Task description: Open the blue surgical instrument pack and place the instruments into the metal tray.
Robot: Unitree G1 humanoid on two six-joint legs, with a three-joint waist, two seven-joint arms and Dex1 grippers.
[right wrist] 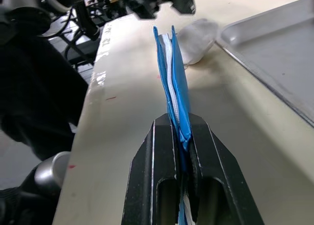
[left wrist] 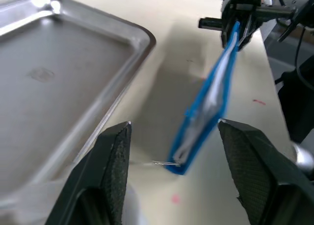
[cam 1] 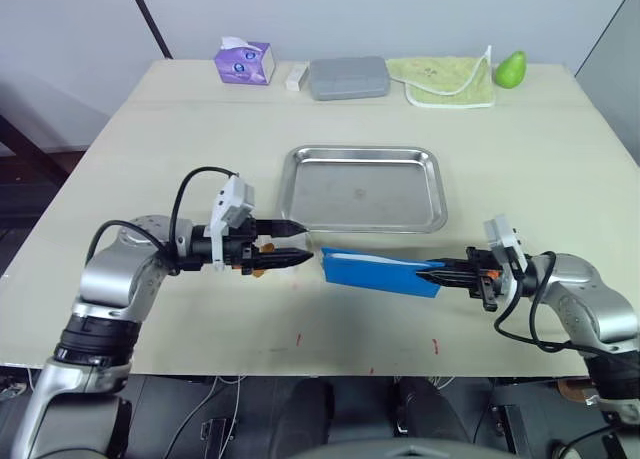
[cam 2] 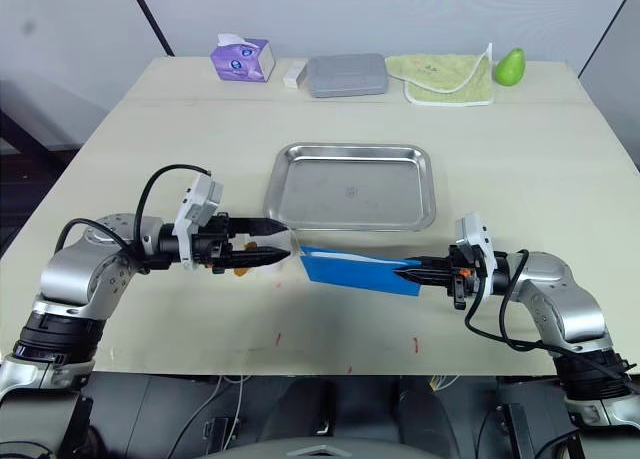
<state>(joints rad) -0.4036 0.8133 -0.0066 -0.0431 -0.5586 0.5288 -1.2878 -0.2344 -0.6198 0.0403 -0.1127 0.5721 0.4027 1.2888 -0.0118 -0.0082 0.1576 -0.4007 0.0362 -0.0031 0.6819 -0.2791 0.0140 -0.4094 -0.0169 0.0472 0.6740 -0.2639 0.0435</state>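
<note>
your right gripper (cam 1: 437, 271) has its jaws clenched on one end of the blue surgical instrument pack (cam 1: 380, 271), which is held up on edge above the tabletop, just in front of the metal tray (cam 1: 365, 187). your left gripper (cam 1: 297, 242) faces the pack's other end, jaws released, the pack's near corner lying just ahead of the gap between them and not yet inside it. a thin silvery tip pokes out at that corner, white lining visible between the blue layers
</note>
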